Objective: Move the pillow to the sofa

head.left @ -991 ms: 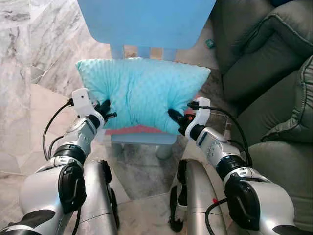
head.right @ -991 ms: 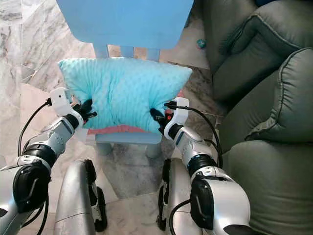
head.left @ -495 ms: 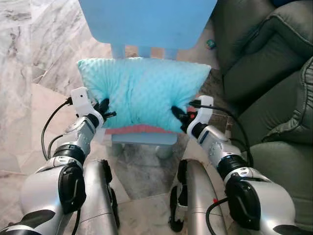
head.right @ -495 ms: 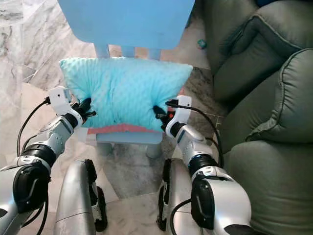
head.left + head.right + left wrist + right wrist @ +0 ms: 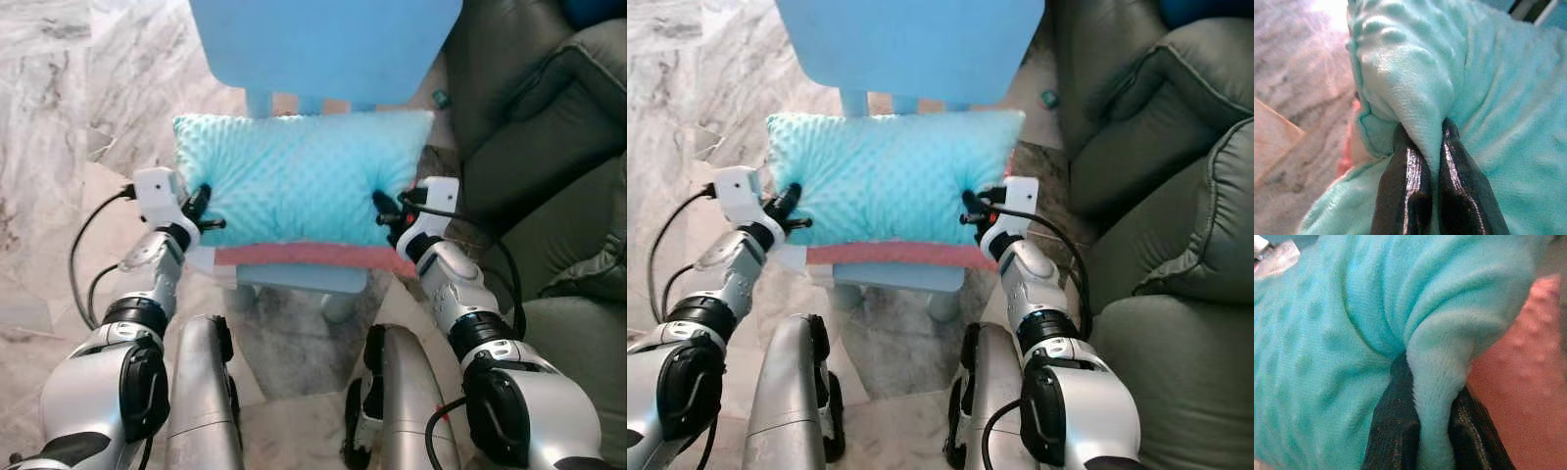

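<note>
I am holding the turquoise pillow [image 5: 299, 176] from both ends while it is lying on the seat of the small blue chair [image 5: 323, 39]. My left hand [image 5: 1426, 142] is closed down on a thin fold of fabric at the pillow's left edge, and my right hand [image 5: 1425, 396] is pinched shut the same way on a fold at its right edge. The sofa [image 5: 549, 147], grey-green, is sitting just to the right of the chair.

My worry is the hold itself. I judge that each hand is catching plush cover only, not the stuffing, so the fold could be slipping out once the weight comes off the seat. If one side lets go, the pillow would be swinging down from the other hand toward the marble floor [image 5: 59, 117]. A pink layer [image 5: 304, 255] is lying under the pillow at the chair's front edge, and it may be dragging along with the lift.

Compared with a second ago, the right hand is still gripping the same fold near the pillow's right edge. The pillow is looking flatter and squarer, and my view has shifted, with the chair sitting further right in it.
</note>
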Available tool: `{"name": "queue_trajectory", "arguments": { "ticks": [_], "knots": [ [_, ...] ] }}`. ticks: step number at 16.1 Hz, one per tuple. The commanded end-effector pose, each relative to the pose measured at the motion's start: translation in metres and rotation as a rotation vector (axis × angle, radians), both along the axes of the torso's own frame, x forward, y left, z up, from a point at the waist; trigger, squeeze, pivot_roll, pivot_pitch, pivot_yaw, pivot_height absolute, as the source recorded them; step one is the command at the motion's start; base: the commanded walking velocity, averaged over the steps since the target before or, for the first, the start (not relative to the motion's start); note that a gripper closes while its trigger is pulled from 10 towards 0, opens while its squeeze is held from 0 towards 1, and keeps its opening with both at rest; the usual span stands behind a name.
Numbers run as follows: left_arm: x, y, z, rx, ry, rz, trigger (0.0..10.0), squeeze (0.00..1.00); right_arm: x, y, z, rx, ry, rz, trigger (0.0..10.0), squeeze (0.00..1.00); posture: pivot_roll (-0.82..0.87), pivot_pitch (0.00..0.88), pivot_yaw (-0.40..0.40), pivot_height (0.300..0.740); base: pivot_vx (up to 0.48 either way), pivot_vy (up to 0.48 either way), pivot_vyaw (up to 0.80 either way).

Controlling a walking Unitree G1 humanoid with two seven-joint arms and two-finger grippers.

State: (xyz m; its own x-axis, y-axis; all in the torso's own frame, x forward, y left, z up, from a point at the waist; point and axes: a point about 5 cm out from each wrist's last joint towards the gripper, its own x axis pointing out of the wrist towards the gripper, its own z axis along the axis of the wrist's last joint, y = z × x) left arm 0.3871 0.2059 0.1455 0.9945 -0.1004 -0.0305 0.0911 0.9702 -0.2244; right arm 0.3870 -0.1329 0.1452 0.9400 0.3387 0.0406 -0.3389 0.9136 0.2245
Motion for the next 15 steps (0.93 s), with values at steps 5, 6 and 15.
{"name": "queue_trajectory", "arguments": {
  "ticks": [5,6,15],
  "knots": [
    [-0.013,0.016,0.003,0.037,-0.095,0.016,0.0,0.0,-0.011,-0.007,0.01,-0.064,-0.147,-0.057,0.0,0.0,-0.01,0.131,-0.019,0.555,0.0,0.0,0.0],
    [-0.017,0.017,0.001,0.034,-0.1,0.027,0.0,0.0,-0.014,-0.01,0.01,-0.063,-0.159,-0.08,0.0,0.0,-0.01,0.126,-0.019,0.555,0.0,0.0,0.0],
    [-0.077,-0.007,-0.004,0.122,-0.131,-0.05,0.0,0.0,-0.071,-0.013,0.017,-0.142,-0.217,-0.236,0.0,0.0,-0.02,0.084,0.0,0.555,0.0,0.0,0.0]
  ]
}}
